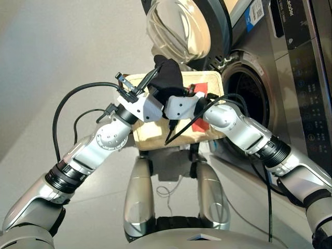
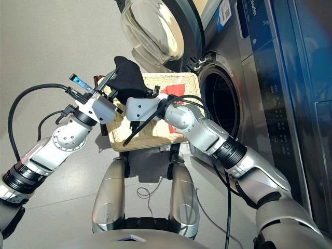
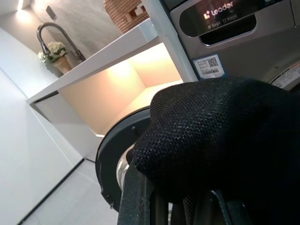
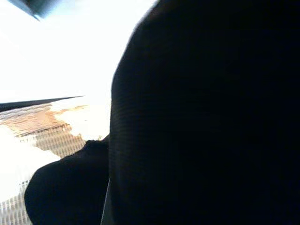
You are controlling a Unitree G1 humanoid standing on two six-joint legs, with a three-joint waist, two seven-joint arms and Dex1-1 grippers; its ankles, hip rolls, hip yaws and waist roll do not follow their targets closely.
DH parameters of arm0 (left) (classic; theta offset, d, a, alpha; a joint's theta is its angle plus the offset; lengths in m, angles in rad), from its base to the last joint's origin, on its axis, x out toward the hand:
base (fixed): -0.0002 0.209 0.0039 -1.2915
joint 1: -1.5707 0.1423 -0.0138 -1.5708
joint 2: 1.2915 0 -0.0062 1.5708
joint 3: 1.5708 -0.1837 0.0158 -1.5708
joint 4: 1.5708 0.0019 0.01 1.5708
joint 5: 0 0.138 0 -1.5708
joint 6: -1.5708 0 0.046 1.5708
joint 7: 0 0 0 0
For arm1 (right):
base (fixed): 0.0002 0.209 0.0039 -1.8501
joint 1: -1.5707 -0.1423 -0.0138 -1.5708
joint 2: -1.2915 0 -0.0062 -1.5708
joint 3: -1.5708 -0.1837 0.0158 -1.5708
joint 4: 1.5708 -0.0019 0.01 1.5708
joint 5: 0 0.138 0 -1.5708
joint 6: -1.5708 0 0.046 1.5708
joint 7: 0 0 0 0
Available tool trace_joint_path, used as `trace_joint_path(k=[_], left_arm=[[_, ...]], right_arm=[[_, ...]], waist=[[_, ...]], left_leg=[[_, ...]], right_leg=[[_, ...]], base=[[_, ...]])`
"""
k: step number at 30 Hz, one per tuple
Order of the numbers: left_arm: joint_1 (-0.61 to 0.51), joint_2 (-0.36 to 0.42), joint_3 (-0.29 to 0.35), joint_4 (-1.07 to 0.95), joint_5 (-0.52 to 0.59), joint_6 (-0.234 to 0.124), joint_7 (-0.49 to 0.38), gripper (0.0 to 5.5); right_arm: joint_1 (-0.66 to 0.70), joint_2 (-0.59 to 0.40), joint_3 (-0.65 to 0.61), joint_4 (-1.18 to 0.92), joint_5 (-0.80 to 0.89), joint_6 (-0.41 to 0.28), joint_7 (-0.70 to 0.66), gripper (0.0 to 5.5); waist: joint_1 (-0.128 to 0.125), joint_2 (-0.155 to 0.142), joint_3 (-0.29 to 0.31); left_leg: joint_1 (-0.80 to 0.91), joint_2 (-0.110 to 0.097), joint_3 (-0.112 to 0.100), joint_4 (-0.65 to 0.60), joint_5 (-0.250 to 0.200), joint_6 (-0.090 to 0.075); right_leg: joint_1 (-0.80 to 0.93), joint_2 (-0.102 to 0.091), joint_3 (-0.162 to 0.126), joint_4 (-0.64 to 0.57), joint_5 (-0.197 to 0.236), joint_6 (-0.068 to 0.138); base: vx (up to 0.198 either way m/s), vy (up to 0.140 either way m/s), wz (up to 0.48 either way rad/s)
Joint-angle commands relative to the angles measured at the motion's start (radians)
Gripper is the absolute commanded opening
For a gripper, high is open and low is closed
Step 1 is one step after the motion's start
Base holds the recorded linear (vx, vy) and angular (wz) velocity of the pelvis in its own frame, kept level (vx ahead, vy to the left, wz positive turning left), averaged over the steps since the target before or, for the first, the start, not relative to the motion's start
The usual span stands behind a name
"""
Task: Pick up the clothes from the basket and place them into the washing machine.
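A black cloth [image 1: 168,75] hangs bunched above the cream wicker basket [image 1: 155,140], level with the machine's open door. My left gripper [image 1: 155,79] is shut on it from the left; in the left wrist view the cloth [image 3: 220,136] drapes over the fingers. My right gripper [image 2: 142,93] presses against the same cloth from below right, and black fabric [image 4: 211,112] fills its wrist view. A coral red cloth [image 1: 199,89] lies in the basket under my right forearm. The washing machine [image 1: 290,78] stands at right with its dark drum [image 1: 246,98] open.
The round glass door [image 1: 179,28] is swung open just behind the lifted cloth. Black cables [image 1: 78,93] loop off both wrists. Grey floor [image 1: 52,52] spreads to the left. A white counter [image 3: 117,51] with a faucet [image 3: 47,33] shows beyond the door.
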Motion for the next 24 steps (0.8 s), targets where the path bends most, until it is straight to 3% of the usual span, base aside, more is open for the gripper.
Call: trace_joint_path(k=[1,3,4,5,7,12,18,24], left_arm=[[-0.036,-0.033,0.029,-0.177,0.023,-0.079,0.087,0.00],[-0.016,-0.025,0.039,-0.179,0.031,-0.082,0.119,0.00],[-0.010,-0.018,0.037,-0.180,0.033,-0.081,0.128,1.53],[-0.001,-0.012,0.040,-0.184,0.042,-0.084,0.145,2.14],[0.011,-0.003,0.042,-0.189,0.048,-0.089,0.180,5.50],[0.018,-0.005,0.024,-0.195,0.051,-0.091,0.245,5.50],[0.002,-0.039,-0.015,-0.178,0.010,-0.106,0.295,5.50],[0.017,-0.112,-0.009,-0.175,-0.078,-0.117,0.314,5.50]], right_arm=[[0.040,-0.016,-0.102,-0.087,-0.014,-0.091,-0.120,0.00],[0.116,-0.018,-0.147,-0.064,-0.021,-0.114,-0.208,0.00],[0.125,-0.023,-0.151,-0.053,-0.044,-0.121,-0.226,0.00],[0.162,-0.020,-0.169,-0.034,-0.068,-0.126,-0.269,0.00],[0.211,-0.013,-0.193,0.004,-0.126,-0.127,-0.349,0.00],[0.272,0.045,-0.227,0.115,-0.137,-0.129,-0.504,0.00],[0.274,0.160,-0.223,0.321,0.052,-0.199,-0.646,0.00],[0.281,0.257,-0.267,0.524,0.315,-0.275,-0.708,0.00]], waist=[[0.002,0.035,-0.013],[-0.003,0.036,-0.013],[0.000,0.037,-0.013],[-0.002,0.038,-0.013],[-0.003,0.039,-0.013],[-0.005,0.042,-0.013],[0.002,0.054,-0.013],[0.009,0.063,-0.013]], left_leg=[[0.037,-0.048,0.024,-0.076,0.058,0.020],[0.034,-0.048,0.024,-0.074,0.057,0.021],[0.035,-0.049,0.023,-0.073,0.056,0.021],[0.034,-0.049,0.023,-0.073,0.056,0.021],[0.033,-0.049,0.022,-0.070,0.056,0.022],[0.028,-0.052,0.023,-0.063,0.053,0.025],[0.023,-0.054,0.020,-0.055,0.053,0.024],[0.010,-0.056,0.017,-0.039,0.050,0.021]], right_leg=[[-0.013,-0.036,0.042,0.162,-0.131,0.040],[-0.015,-0.038,0.041,0.163,-0.131,0.042],[-0.014,-0.038,0.040,0.164,-0.132,0.043],[-0.014,-0.037,0.040,0.165,-0.133,0.044],[-0.015,-0.038,0.040,0.167,-0.133,0.045],[-0.019,-0.038,0.041,0.173,-0.132,0.047],[-0.021,-0.041,0.041,0.177,-0.132,0.049],[-0.031,-0.047,0.037,0.191,-0.136,0.048]], base=[[0.000,0.000,0.000],[0.000,0.000,0.000],[0.000,0.000,0.000],[0.000,0.000,0.000],[0.000,0.000,0.000],[0.000,0.000,0.000],[0.000,0.000,0.000],[0.000,0.000,0.000]])
